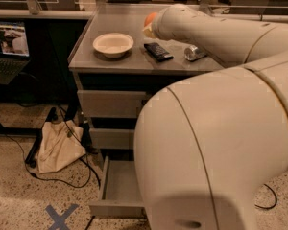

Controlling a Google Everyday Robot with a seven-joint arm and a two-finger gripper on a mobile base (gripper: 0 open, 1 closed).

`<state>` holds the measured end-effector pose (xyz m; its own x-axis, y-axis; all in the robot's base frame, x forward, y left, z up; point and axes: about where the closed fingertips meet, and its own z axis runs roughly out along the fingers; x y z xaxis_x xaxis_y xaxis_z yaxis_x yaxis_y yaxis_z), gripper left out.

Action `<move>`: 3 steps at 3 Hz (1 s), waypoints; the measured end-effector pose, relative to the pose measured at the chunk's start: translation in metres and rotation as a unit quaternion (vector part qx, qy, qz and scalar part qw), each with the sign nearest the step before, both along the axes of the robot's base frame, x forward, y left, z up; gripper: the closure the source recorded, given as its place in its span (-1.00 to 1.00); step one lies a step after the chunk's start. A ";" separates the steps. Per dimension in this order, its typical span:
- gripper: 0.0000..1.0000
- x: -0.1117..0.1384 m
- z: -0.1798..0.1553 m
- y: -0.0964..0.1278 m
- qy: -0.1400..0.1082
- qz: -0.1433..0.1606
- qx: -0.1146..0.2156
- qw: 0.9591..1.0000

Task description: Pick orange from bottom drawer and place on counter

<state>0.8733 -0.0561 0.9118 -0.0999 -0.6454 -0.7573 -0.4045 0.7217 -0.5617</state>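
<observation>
While looking along the big pale arm toward the upper centre of the frame, found the gripper (150, 28) at its far end, over the back part of the worktop (110, 64) and mostly hidden behind the wrist. Saw the orange (150, 18) right there, touching that end, with only a part showing past the arm. Could not tell whether closed on the fruit or not, nor whether hanging above the worktop or resting on it. Noted the bottom drawer (119, 183) standing open at the lower centre, well apart from the fruit. So judged the picking part as done and the placing as the step in hand.

Judged the orange as light, round and firm, with a smooth skin, rather slippery against hard plastic. Expected a little yielding under pressure, so saw no need for a strong squeeze, for fear of bruising. Thought it best taken across the widest middle, with contact on two opposite sides, never near the top, a place of easy slipping for a ball. Expected rolling on the flat metal after release. Therefore thought it wise to set it down low and gently, away from the cream bowl (113, 44), the dark flat device (158, 51) and the silver can (194, 52) lying further right.
</observation>
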 end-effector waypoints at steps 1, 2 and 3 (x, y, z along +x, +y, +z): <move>1.00 0.006 -0.010 0.002 0.012 -0.004 -0.003 1.000; 1.00 0.014 -0.018 0.004 0.022 -0.007 -0.007 1.000; 1.00 0.025 -0.018 0.007 0.023 -0.008 -0.012 1.000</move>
<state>0.8984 -0.0486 0.8941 -0.1453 -0.6609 -0.7363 -0.4188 0.7153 -0.5594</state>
